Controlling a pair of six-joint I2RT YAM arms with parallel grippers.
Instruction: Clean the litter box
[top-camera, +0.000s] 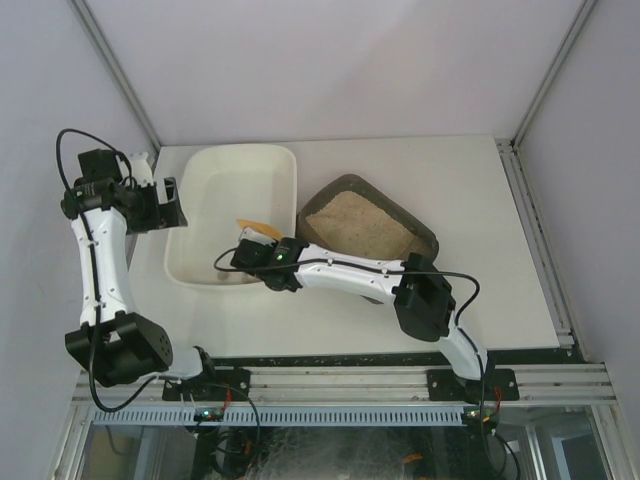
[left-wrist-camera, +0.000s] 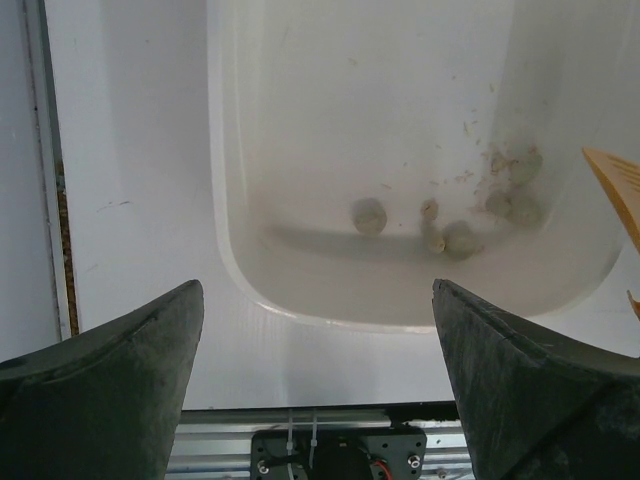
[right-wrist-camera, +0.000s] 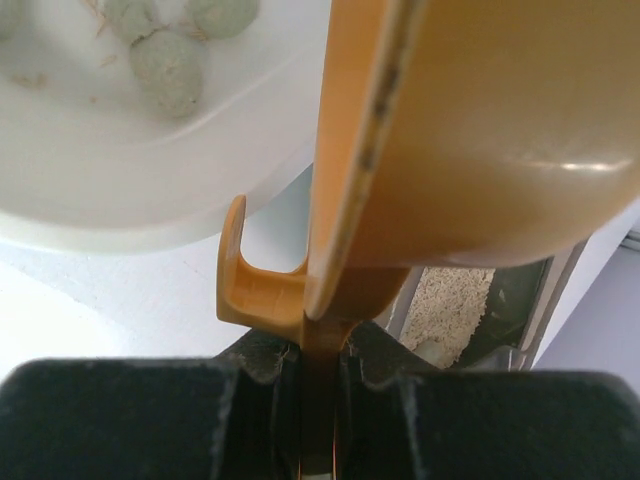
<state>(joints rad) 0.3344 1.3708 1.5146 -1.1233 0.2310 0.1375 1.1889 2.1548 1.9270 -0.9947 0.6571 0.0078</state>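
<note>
**Scoop over the tub: this looks like the dump, so finish the tip cleanly.**
Your right gripper (right-wrist-camera: 320, 372) is clamped on the handle of the orange plastic scoop (right-wrist-camera: 470, 150). Keep its lip above the large white rectangular plastic tub (left-wrist-camera: 330, 318), where grey clumps (left-wrist-camera: 369, 215) lie. The left gripper (left-wrist-camera: 317, 320) hangs by the tub's left side, jaws apart. The dark brown-grey rounded plastic litter box (top-camera: 425, 235) sits just right of the tub.

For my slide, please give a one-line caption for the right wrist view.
Right end effector grips an orange scoop at the white tub containing greyish clumps.
</note>
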